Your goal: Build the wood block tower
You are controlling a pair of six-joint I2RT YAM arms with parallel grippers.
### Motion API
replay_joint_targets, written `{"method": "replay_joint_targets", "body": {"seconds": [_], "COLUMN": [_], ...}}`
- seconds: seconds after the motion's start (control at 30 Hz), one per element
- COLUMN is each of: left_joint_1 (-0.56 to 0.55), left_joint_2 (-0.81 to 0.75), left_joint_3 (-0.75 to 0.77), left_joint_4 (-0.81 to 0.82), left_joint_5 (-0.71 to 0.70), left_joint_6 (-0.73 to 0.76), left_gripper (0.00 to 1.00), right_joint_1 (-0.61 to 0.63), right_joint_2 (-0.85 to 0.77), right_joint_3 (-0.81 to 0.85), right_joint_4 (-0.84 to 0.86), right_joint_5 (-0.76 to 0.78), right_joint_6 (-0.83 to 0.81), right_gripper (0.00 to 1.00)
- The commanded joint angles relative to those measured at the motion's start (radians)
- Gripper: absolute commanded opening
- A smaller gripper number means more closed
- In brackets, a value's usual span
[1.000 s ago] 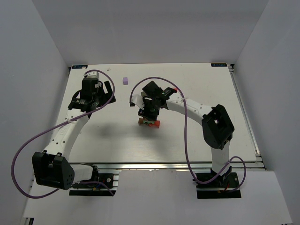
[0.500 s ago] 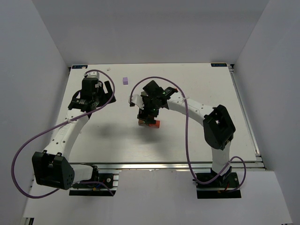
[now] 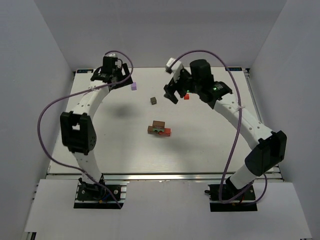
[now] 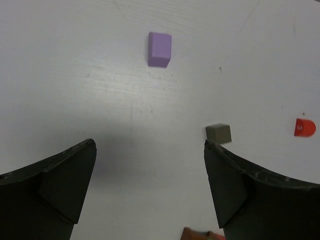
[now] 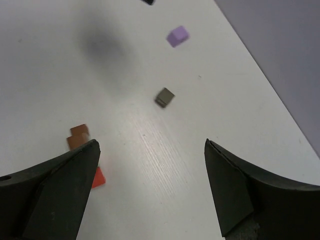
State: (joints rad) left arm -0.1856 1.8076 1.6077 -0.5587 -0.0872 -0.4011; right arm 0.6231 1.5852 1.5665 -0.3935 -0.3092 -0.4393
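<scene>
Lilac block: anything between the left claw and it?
Nothing visible. In the left wrist view, only bare table lies between the open left claw and the lilac block. The dark grey block sits off to one side, clear of that line.

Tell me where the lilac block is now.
Top view: the lilac block lies on the table's far left, just right of the left fingers, up-left of the dark grey cube.

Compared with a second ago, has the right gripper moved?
Yes. The right gripper has left the tower and swung toward the far edge of the table. It is now open beside a red block.
</scene>
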Motion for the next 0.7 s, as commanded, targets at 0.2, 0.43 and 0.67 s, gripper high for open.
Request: {"method": "replay_joint_targets", "body": {"seconds": [0.2,0.43,0.67], "left_joint_1": [-0.008,-0.011,-0.025], "left_joint_2": [0.525,0.631,0.693], "left_joint_3": [0.627,0.634,0.627], "left_joint_4": [-0.145,0.040,0.106], "left_joint_5": [-0.078,-0.020,-0.057], "left_joint_6": [0.067,0.064,0.068], "left_gripper": [0.94,0.88,0.81], "right_joint_1": [-0.262,-0.309,-0.327], "right_joint_2": [0.009,0.047,0.061], "right_joint_3": [-0.134,-0.129,-0.138], "right_joint_4": [0.084,0.061,0.053], "right_joint_5": [0.044,0.044,0.036], "right_joint_6": [0.318,0.324,0.321], "right_gripper": [0.89,0.89,0.89]}}
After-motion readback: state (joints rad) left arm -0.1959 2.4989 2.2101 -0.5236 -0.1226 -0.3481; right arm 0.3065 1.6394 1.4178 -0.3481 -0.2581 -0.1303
